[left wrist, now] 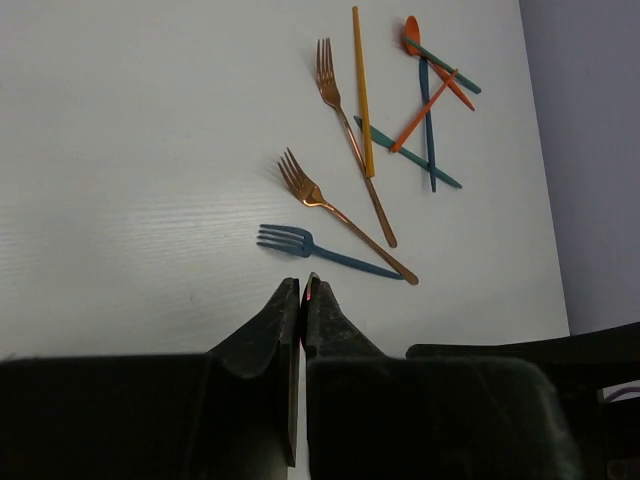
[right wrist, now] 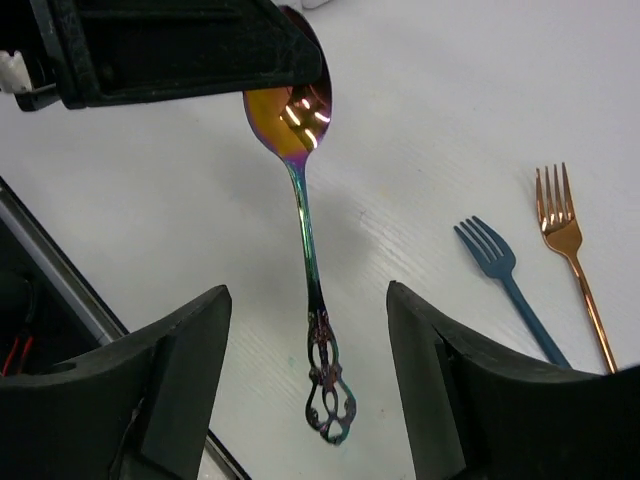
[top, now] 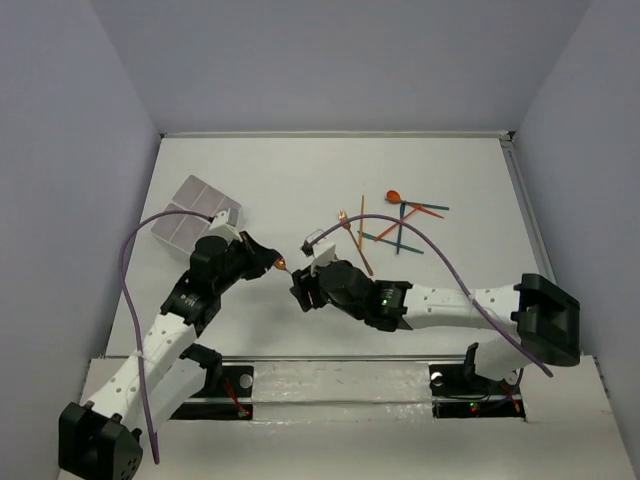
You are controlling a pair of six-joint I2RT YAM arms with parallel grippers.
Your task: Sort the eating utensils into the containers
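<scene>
Nearest to the lens in the right wrist view, the right gripper [right wrist: 305, 300] is standing with its jaws about half apart. One dark finger [right wrist: 170, 370] is on each side of the handle, and it is gripping nothing. Between them the rainbow-coloured spoon [right wrist: 303, 225] is hanging over the table [top: 300, 170] with its ornate handle end down. Its bowl is being pinched from above by the left gripper [top: 271, 260], whose jaws are pressed together on it.

So I judge that the step in hand is the passing of this spoon from the right arm to the left one, and the left side is carrying it alone. The white divided tray [top: 196, 215] is lying just beyond the left gripper, at the far left.

The next move, I think, is asking the left arm to swing to the tray, holding firmly because the grip is only on the smooth bowl. The right arm must draw away without knocking the handle. The blue fork [right wrist: 510, 280], the copper fork [right wrist: 565, 240] and the crossed pile [top: 400, 225] are waiting on the table.
</scene>
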